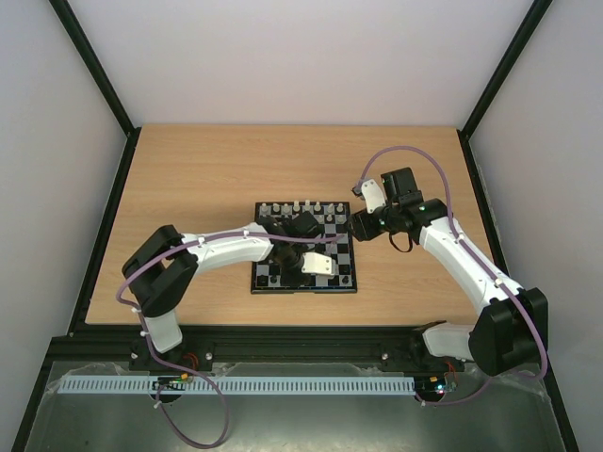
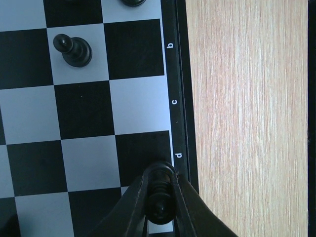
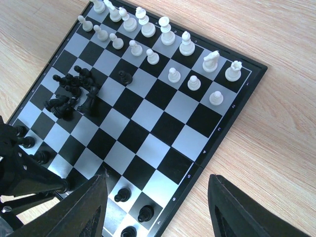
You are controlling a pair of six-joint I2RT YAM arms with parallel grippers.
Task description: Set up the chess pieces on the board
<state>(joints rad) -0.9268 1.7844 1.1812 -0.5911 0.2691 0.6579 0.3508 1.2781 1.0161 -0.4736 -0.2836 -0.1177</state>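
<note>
My left claw (image 2: 161, 175) is pinched tight on one black piece (image 2: 160, 205), kept upright so that it can stand when I let go. It hangs over the edge row of the board (image 2: 84, 108), right by the rim, which I take to be black's back row. On the rim just ahead of this claw I read white letters: d, then c, then b. Past the rim to the right lies the bare wood of the desk (image 2: 247, 118). Farther ahead and to the left, a black pawn (image 2: 74, 49) stands alone on a pale square.

My right claw (image 3: 157, 187) gapes wide and carries nothing. It hovers over the board's edge, clear of the left one's work. Just under it stand three black pieces (image 3: 145, 213), set along the edge. Beyond them lies a heap of black ones (image 3: 74, 94), not yet sorted. Farthest off, the white pieces (image 3: 163, 44) stand in two rows. The rim marks on this side are too small to read.
</note>
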